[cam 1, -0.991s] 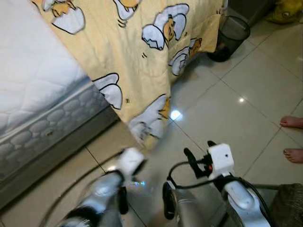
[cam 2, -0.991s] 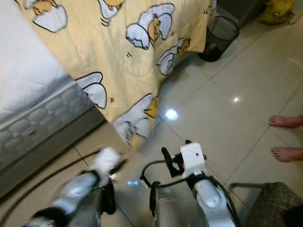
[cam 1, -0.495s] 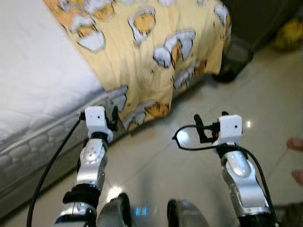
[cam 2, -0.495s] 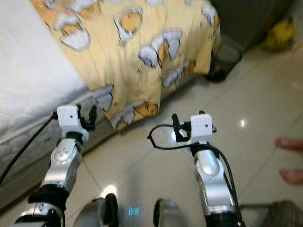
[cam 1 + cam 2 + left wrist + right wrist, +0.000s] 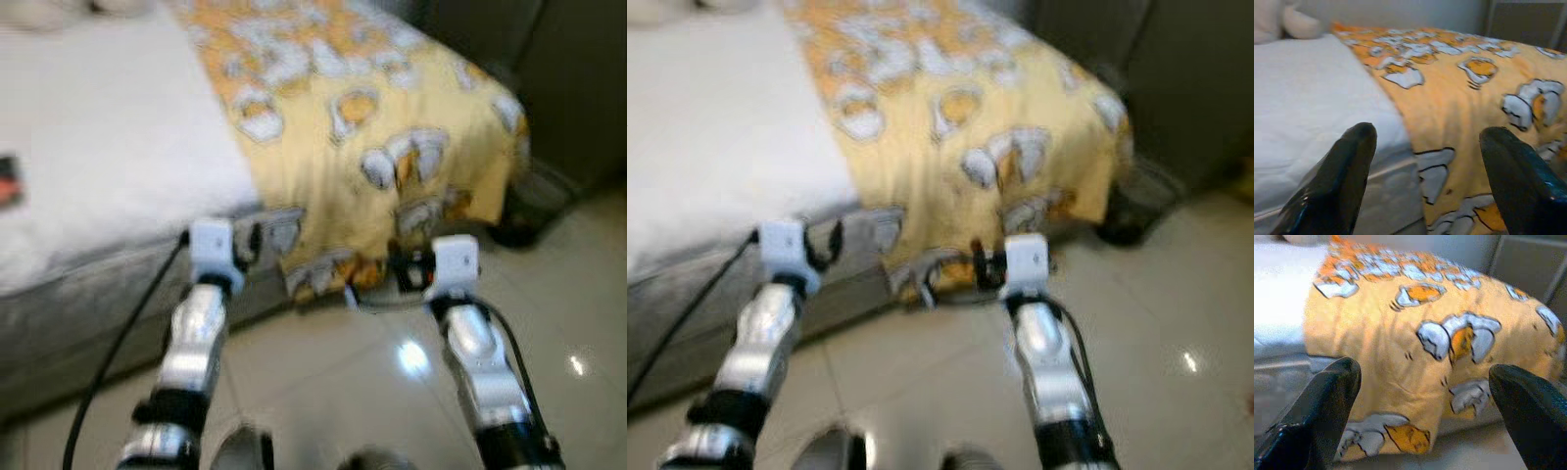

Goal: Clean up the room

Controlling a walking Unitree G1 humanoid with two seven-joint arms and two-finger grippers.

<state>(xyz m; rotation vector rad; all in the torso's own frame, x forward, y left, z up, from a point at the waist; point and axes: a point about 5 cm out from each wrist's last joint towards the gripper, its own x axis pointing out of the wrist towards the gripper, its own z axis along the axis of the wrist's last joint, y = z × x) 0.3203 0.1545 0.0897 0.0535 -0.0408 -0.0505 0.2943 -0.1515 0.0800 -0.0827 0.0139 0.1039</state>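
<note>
Blanket: yellow quilted blanket printed with white-and-orange egg cartoons (image 5: 392, 147), spread over the right half of the white mattress (image 5: 108, 186) and spilling down the bed's side, its lower hem hanging close to the pale tiled floor (image 5: 333, 382).
Handling: soft, limp and light by the look of it; likely to sag and drag unless gathered. Not fragile, and the fabric should give the fingers purchase.
Where to hold: the hanging hem and its corner, just ahead of both arms, look the easiest to pinch; two spaced grips would probably keep it from bunching.
Lie: long axis runs along the bed, away from the robot; the draped edge points down toward the floor.
Left end effector (image 5: 1420, 186): raised before the mattress edge, black fingers spread wide, holding nothing.
Right end effector (image 5: 1420, 426): raised facing the hanging fold, fingers spread apart, also free.
Nearby: dark mesh bin (image 5: 529, 201) beyond the bed's corner; views are blurred.
</note>
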